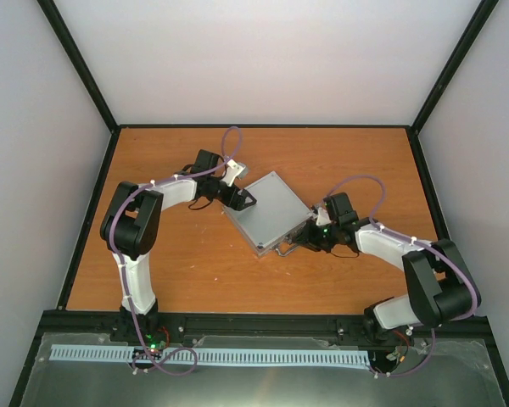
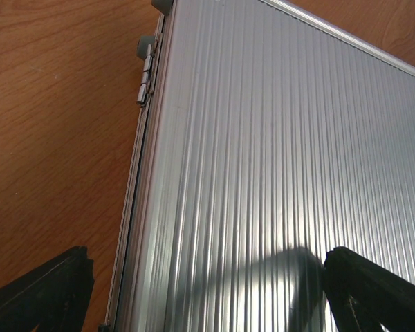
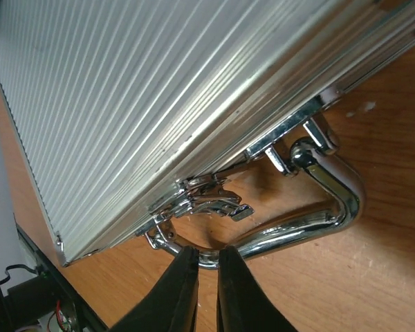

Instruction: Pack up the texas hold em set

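Note:
The set's silver ribbed case (image 1: 271, 212) lies flat on the wooden table with its lid down, so nothing inside shows. My left gripper (image 1: 242, 199) is at its far left edge. In the left wrist view the left gripper (image 2: 207, 266) stands open, one finger over the lid (image 2: 277, 173) and the other over the table. My right gripper (image 1: 310, 233) is at the case's near right side. There the right gripper (image 3: 207, 252) has its fingers almost together, tips over the chrome handle (image 3: 332, 207), nothing between them. A chrome latch (image 3: 207, 204) sits just beyond.
A small hinge (image 2: 145, 83) shows on the case's edge in the left wrist view. Black frame posts and white walls surround the wooden table (image 1: 195, 271). A metal rail (image 1: 237, 326) runs along the near edge by the arm bases.

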`<state>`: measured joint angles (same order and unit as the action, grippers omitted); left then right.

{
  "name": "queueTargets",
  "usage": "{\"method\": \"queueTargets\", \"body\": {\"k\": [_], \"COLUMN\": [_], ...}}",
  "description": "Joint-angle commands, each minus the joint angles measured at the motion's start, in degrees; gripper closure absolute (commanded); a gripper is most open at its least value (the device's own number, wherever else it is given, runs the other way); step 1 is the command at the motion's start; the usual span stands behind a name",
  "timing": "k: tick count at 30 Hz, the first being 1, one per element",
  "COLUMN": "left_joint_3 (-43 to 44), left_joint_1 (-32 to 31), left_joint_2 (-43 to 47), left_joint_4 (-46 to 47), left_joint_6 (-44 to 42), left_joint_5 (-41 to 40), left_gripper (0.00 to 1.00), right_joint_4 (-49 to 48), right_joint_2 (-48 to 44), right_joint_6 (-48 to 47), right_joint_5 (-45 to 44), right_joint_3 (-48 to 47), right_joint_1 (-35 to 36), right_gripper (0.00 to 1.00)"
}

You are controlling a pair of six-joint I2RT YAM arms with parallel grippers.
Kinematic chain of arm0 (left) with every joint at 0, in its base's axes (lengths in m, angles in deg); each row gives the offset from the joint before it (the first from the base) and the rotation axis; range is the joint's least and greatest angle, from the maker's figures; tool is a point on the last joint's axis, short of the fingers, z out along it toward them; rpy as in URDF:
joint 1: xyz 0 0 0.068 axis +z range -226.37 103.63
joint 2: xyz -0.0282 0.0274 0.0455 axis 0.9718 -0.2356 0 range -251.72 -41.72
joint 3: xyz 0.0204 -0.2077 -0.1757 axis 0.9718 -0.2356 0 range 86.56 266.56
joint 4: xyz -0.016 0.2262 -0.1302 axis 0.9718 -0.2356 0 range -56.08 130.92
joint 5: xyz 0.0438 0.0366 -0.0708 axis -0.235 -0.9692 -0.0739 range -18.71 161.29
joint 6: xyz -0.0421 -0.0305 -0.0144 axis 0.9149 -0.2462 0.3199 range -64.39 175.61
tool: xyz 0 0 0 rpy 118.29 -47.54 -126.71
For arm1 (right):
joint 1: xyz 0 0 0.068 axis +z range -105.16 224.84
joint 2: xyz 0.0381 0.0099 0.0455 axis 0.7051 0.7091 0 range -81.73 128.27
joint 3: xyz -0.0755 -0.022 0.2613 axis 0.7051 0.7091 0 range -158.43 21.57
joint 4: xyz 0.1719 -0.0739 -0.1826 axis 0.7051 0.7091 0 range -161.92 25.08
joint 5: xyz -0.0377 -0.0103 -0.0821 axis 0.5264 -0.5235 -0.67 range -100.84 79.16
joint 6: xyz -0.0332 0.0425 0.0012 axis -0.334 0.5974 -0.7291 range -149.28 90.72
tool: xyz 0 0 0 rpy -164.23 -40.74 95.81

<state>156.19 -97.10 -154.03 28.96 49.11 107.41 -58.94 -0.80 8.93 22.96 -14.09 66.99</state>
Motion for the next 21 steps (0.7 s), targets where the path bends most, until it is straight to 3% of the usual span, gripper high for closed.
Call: {"method": "queueTargets", "body": {"k": [1, 9, 21], "left_joint_3": [-1.39, -1.42, -1.68], "left_joint_1": [-0.89, -0.89, -0.89], "left_joint_2": [-0.53, -0.67, -0.45], "left_joint_4": [-3.91, -3.83, -3.96], "left_joint_6": [-0.94, -1.06, -1.58], "left_joint_5": [-0.79, -0.78, -0.63], "left_gripper": [0.08, 0.08, 0.08], "right_joint_4": [-2.87, -3.87, -3.34], "right_joint_2": [1.00, 3.37, 5.86], "right_joint_6": [1.85, 4.17, 4.75], "right_joint_5": [-1.84, -2.82, -5.69], "right_joint_3": [0.68, 0.33, -0.54], "right_joint_1": [0.91, 2.23, 4.01], "right_gripper": [0.90, 0.96, 0.97]}}
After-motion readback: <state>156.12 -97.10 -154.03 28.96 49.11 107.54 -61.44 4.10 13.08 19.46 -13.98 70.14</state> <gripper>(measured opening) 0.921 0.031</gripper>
